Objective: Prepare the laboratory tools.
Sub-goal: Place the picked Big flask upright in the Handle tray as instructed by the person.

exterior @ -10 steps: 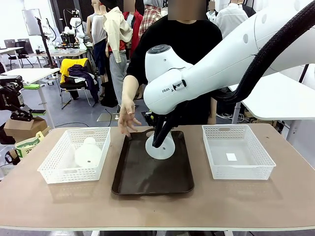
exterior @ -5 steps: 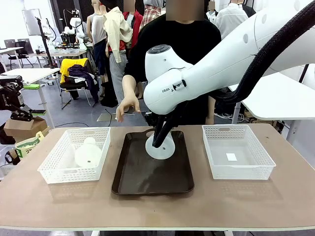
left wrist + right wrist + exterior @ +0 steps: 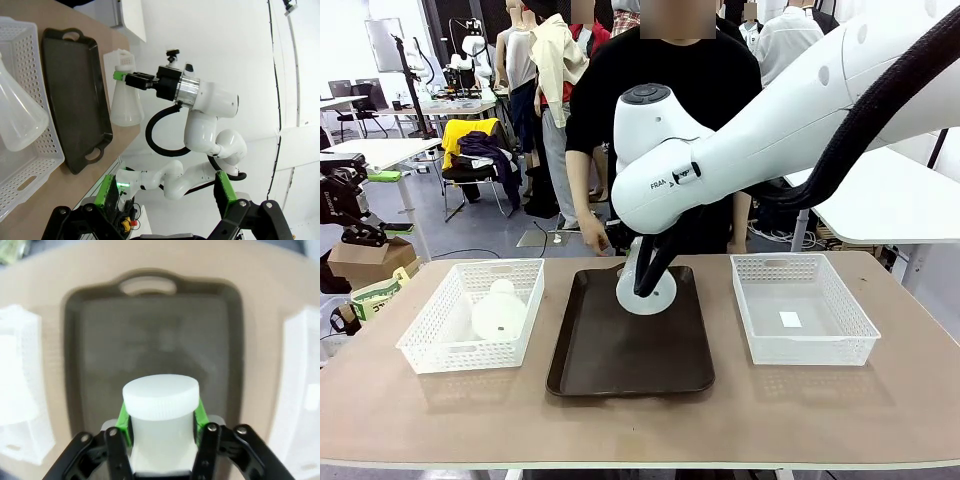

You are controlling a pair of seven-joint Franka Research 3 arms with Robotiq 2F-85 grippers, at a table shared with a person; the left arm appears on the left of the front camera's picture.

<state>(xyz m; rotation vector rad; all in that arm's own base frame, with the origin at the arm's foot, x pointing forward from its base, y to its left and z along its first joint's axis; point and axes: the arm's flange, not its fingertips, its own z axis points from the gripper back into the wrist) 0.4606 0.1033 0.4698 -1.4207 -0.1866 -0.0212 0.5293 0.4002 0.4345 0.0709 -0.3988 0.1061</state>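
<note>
Right gripper [image 3: 161, 416] clamps frosted conical flask [image 3: 161, 396]; glossy brown tray [image 3: 620, 350].

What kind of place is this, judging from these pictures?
Probably a robotics lab or workshop: a white robot arm holds a flask over a tray on a table, with work desks behind.

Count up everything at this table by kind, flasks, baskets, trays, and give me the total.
Translucent frosted-white conical flasks: 2
White lattice plastic baskets: 2
Dark brown rectangular handled tray: 1
Total: 5
</note>
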